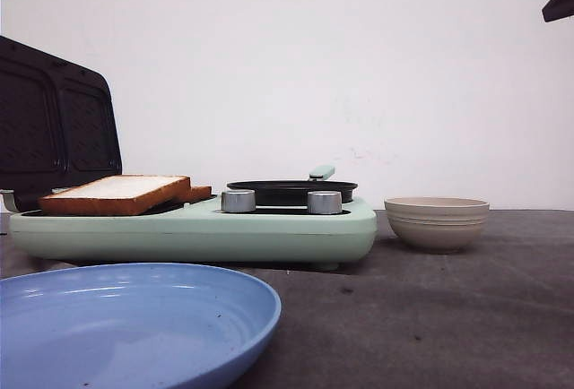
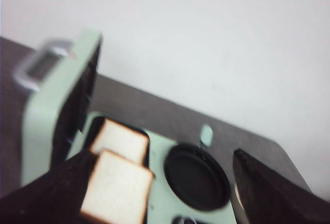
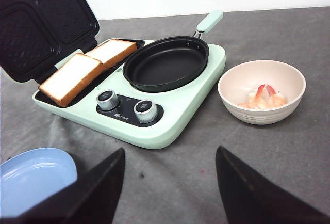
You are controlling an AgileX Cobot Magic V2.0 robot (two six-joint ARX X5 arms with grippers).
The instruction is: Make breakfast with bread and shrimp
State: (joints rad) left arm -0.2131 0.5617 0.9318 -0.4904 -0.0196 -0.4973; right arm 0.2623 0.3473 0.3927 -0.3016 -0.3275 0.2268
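A: Right wrist view: what sits on the grey worktop point(image 3: 289, 157)?

B: Two bread point(image 3: 72, 78) slices lie side by side on my mint breakfast maker's point(image 3: 170, 123) open grill tray. Beside it, a beige bowl point(image 3: 261, 92) holds shrimp point(image 3: 264, 96).

A: And your hands?

B: My right hand point(image 3: 170, 185) and left hand point(image 2: 160, 193) are both spread, holding nothing.
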